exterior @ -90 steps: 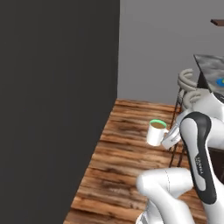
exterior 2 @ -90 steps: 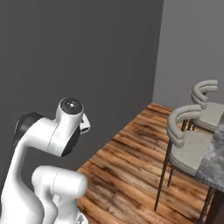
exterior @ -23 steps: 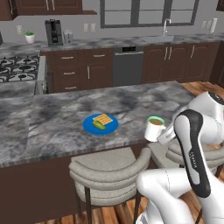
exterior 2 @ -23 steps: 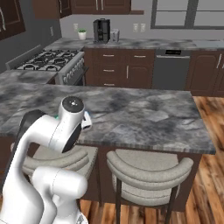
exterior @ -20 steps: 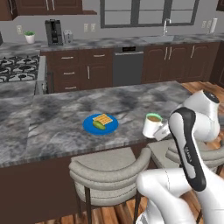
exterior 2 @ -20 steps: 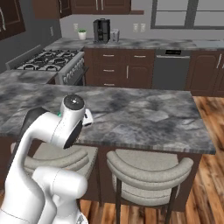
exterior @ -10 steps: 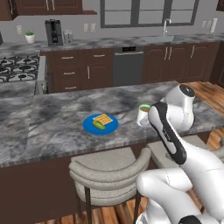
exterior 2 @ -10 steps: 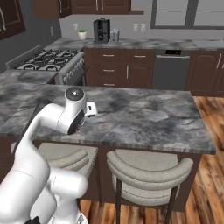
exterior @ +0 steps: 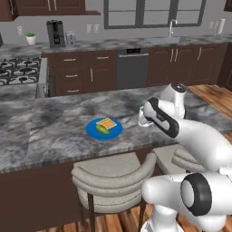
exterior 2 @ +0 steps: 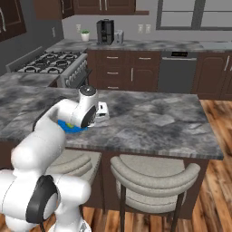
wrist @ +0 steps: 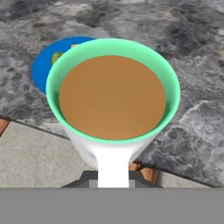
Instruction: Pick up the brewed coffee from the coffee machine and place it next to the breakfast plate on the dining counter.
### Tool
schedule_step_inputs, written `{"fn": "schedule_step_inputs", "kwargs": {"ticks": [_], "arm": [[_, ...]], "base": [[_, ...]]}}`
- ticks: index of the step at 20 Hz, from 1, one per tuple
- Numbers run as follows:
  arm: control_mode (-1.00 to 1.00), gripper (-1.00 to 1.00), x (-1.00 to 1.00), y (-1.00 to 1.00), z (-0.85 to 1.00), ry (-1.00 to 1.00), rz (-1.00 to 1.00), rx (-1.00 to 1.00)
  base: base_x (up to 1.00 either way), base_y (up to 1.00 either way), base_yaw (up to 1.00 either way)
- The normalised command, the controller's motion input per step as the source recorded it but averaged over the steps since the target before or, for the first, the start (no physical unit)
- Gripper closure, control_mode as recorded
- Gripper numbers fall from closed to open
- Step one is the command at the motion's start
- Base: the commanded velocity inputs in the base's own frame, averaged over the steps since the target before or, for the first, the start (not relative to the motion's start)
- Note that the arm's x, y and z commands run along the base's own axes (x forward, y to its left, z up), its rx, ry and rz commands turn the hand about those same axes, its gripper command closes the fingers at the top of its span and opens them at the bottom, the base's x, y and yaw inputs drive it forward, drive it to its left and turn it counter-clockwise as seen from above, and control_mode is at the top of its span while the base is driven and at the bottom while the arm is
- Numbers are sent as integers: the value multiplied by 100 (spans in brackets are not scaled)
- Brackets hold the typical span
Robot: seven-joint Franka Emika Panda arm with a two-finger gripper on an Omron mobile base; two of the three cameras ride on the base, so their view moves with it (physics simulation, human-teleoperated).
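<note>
Grip: gripper (exterior: 144, 118) clamped on the coffee mug (wrist: 113, 101) by its handle.
Placement: lower level — just beside blue plate's (exterior: 92, 131) 3 o'clock, marble island (exterior 2: 149, 120).

**Right base view: arm extended over the dining counter**

The white arm reaches from the lower left out over the dining counter (exterior 2: 149, 118), a mottled grey-and-black marble slab on dark wood panels. The wrist housing sits above the near left part of the slab. A sliver of the blue breakfast plate (exterior 2: 68, 128) shows beneath the arm, mostly covered by it. Two grey stools (exterior 2: 152, 179) stand against the near edge. On the rear counter, the black coffee machine (exterior 2: 105, 31) stands beside a small silver toaster (exterior 2: 118, 36).
</note>
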Motion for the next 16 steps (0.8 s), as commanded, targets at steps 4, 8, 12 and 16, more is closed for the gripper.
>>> {"fn": "schedule_step_inputs", "kwargs": {"ticks": [4, 8, 12, 16], "arm": [[-100, 100, 55, -5, -57, 0, 0, 0], [-100, 100, 54, 0, -54, 0, 0, 0], [-100, 100, 61, 0, -44, 0, 0, 0], [-100, 100, 61, 0, -48, 0, 0, -1]], "base": [[0, 0, 0], [0, 0, 0], [0, 0, 0], [0, 0, 0]]}}
